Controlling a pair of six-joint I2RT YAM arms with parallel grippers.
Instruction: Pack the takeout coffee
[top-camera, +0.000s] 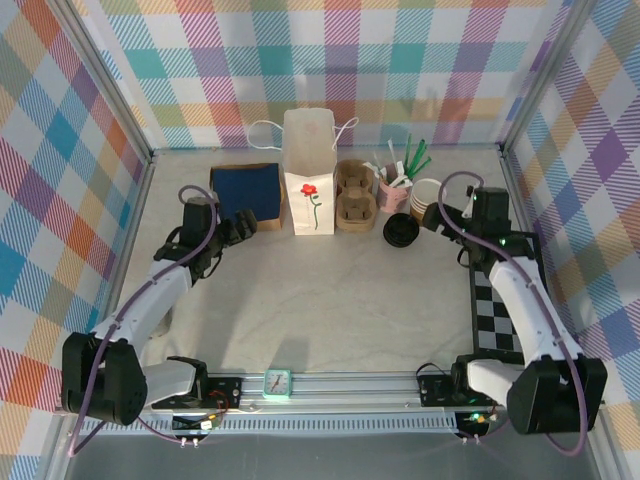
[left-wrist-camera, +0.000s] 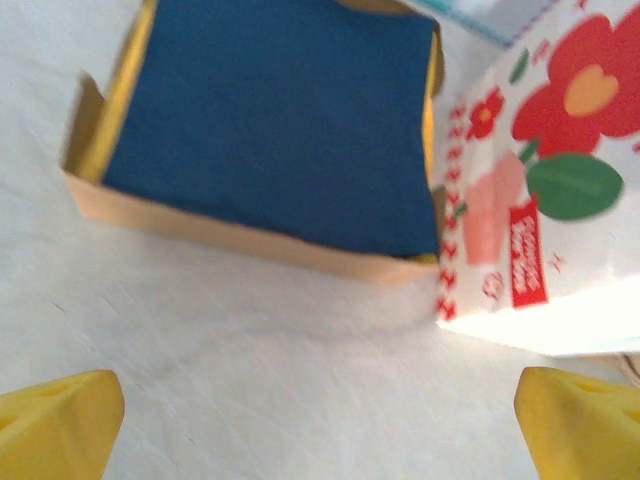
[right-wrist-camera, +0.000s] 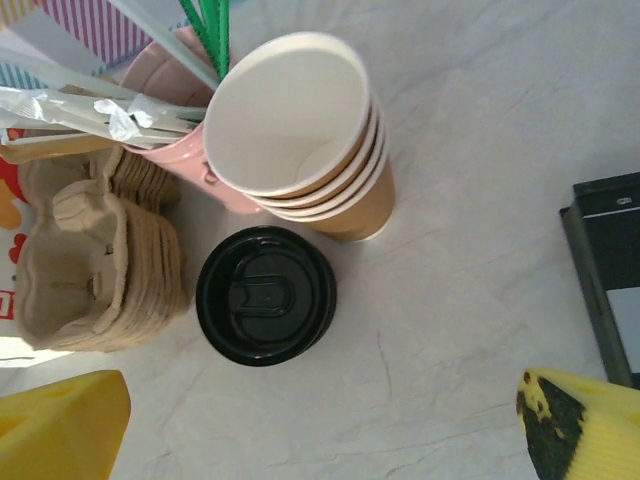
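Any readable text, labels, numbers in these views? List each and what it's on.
Red label on the white flower-print paper bag: white lettering, too blurred to read.
Small teal timer on the near rail: face too small to read.
No other lettering is legible.

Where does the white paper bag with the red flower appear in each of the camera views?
Top external: the paper bag stands back centre, right of the blue box.
Left wrist: paper bag at the right, blue box left of it.
Right wrist: a sliver of the paper bag at the left edge.
Shared landmark in top external and left wrist: the blue box.
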